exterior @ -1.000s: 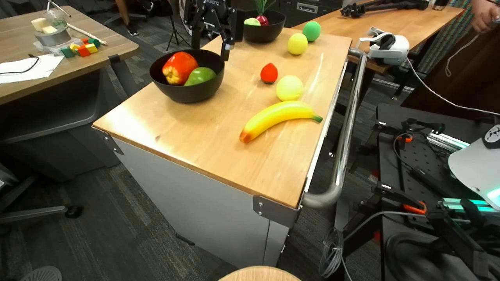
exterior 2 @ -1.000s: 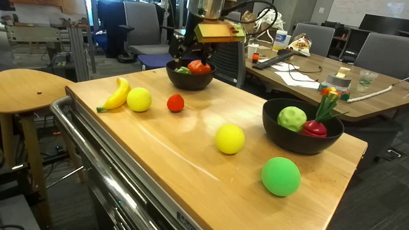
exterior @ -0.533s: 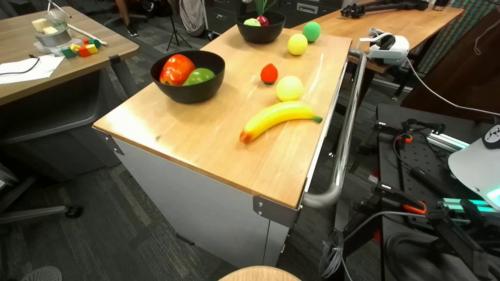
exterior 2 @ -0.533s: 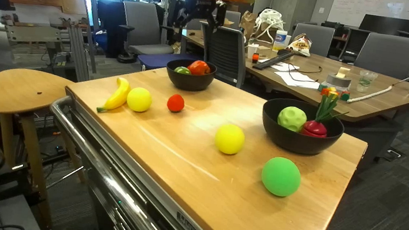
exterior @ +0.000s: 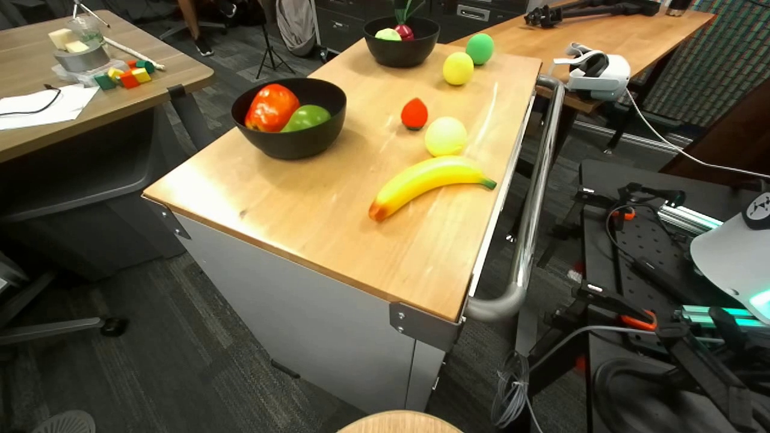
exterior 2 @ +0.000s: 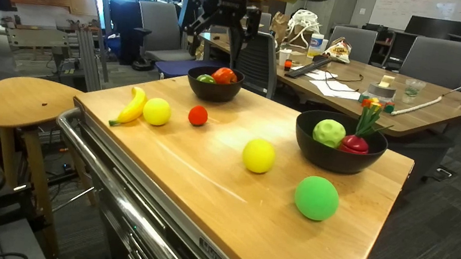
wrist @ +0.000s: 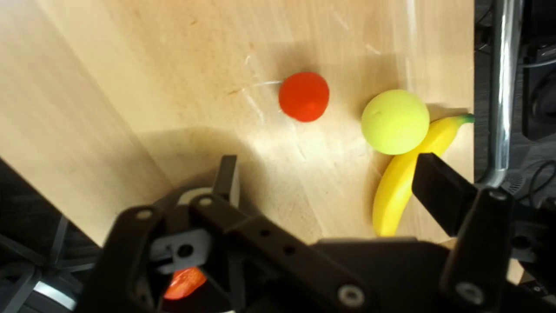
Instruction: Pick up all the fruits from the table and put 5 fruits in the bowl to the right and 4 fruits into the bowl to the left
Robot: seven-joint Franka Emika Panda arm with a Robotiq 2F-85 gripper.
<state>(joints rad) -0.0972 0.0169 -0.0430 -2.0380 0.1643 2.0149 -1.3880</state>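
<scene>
Currently I see the wooden table point(exterior: 313, 225) in both exterior views, a metal rail point(exterior: 537, 195) along its edge. Toward 1 end stands a black bowl point(exterior: 295, 144) with a glossy red-orange fruit point(exterior: 272, 108) and a smooth green fruit point(exterior: 308, 117) inside; toward the opposite end a 2nd black bowl point(exterior 2: 335, 161) holds a dimpled pale-green fruit point(exterior 2: 329, 133) and a red bulb point(exterior 2: 354, 144), its leaves upright above the rim. My gripper point(wrist: 325, 177) hangs over the table, fingers spread wide, with nothing in its hold; in the wrist view its linkage blocks much of the black bowl with the red-orange fruit, and 1 finger overlaps the inner curve of the banana point(wrist: 391, 198). Bright yellow, with an orange-brown tip and a dark green stem, it lies on its side on the table, its long axis slanting across the wood, stem toward the rail, tip inward. A yellow ball point(exterior: 446, 136) sits just beside its outer curve. A 2nd yellow ball point(exterior 2: 258, 155) and a green ball point(exterior 2: 316, 198) rest near the 2nd black bowl. Smallest of these, a strawberry-like red fruit point(exterior: 414, 113) sits near the yellow ball by the banana, pointed end up.
</scene>
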